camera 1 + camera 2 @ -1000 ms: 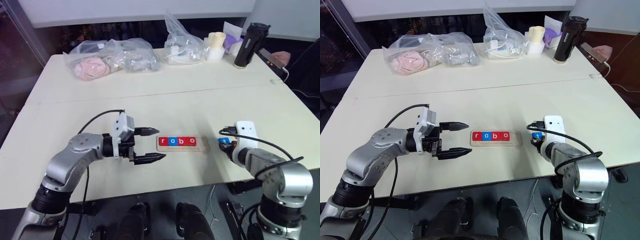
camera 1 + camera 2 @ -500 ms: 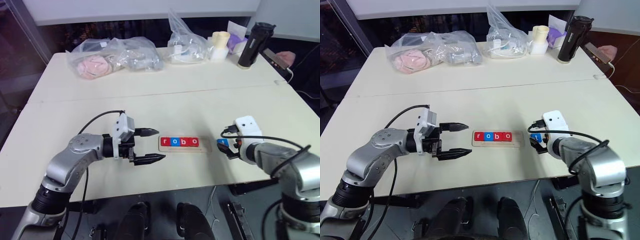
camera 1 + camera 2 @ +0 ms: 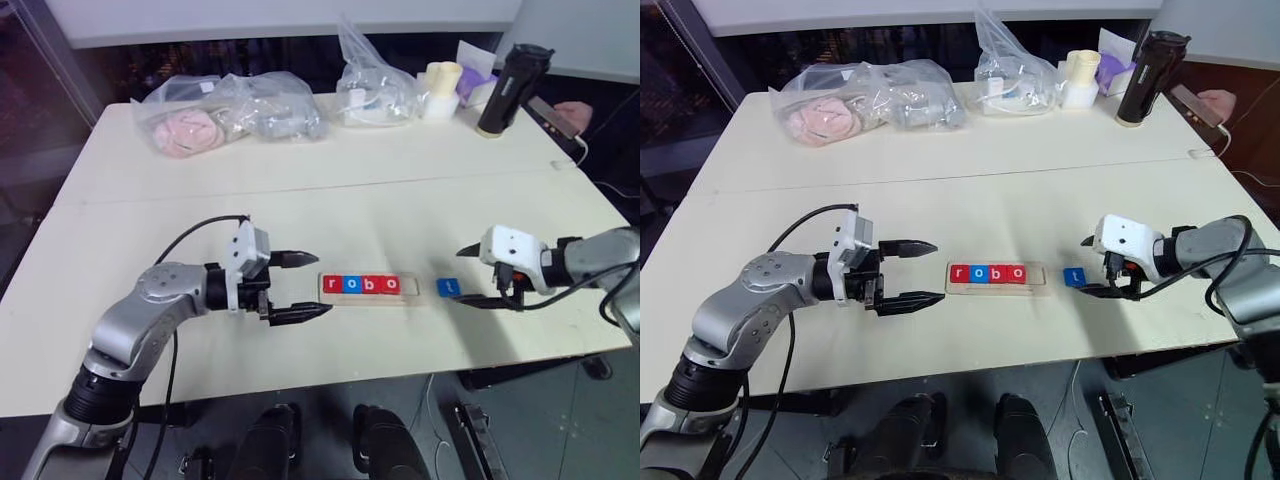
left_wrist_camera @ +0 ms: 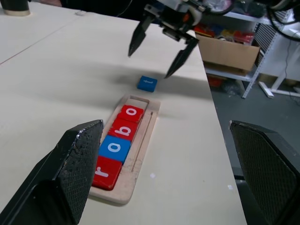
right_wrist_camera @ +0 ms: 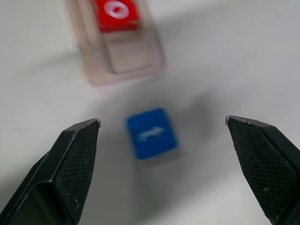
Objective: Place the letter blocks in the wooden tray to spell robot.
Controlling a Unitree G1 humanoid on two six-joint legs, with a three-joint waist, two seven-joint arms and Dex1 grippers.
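Pale counter; blue t block seems light, stiff: we grip its side edges; both jaws wide open, empty.

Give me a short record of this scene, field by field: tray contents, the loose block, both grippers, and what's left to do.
tray: wooden tray holds four blocks reading r, o, b, o; slot at its right end empty
loose block: blue t block flat on the table, just right of the tray
right gripper: jaws open, beside the t block, holding nothing
left gripper: jaws open, left of the tray, empty
remaining: t block not yet in the tray
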